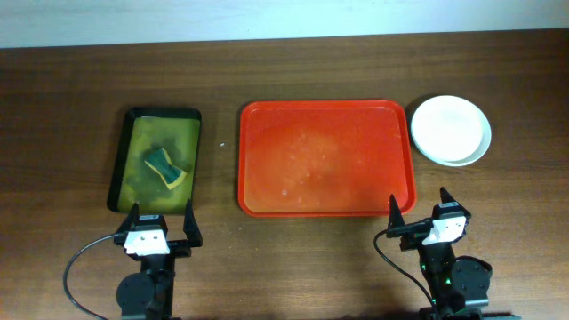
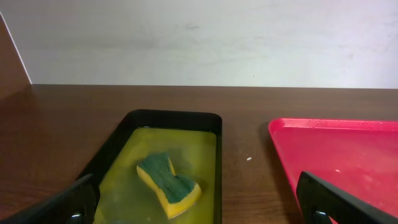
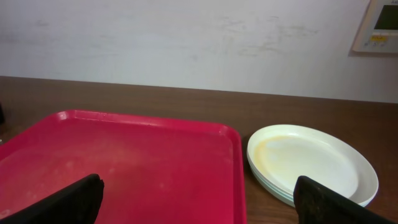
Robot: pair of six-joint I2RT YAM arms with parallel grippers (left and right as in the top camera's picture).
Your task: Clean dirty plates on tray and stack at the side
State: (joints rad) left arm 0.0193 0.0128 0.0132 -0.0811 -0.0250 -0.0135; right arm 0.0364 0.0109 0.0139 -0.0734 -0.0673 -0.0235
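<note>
The red tray (image 1: 325, 158) lies bare in the middle of the counter (image 1: 71, 107). The plates (image 1: 451, 130) sit stacked on the counter toward its right edge, just off the tray's far right corner, so the job looks not yet begun.

The left fingers (image 2: 62, 206) and right fingers (image 3: 68, 200) are spread wide with nothing in them, both back at the counter's near edge.

What remains is the washing of the plates. The top plate shows a faint yellowish ring in the right wrist view, which looks like smear. The left fingers should take the sponge (image 1: 166, 167) from the black tray (image 1: 124, 160) while the right fingers steady the stack by its rim. They should press down rather than sideways, so the plates do not slide apart.
</note>
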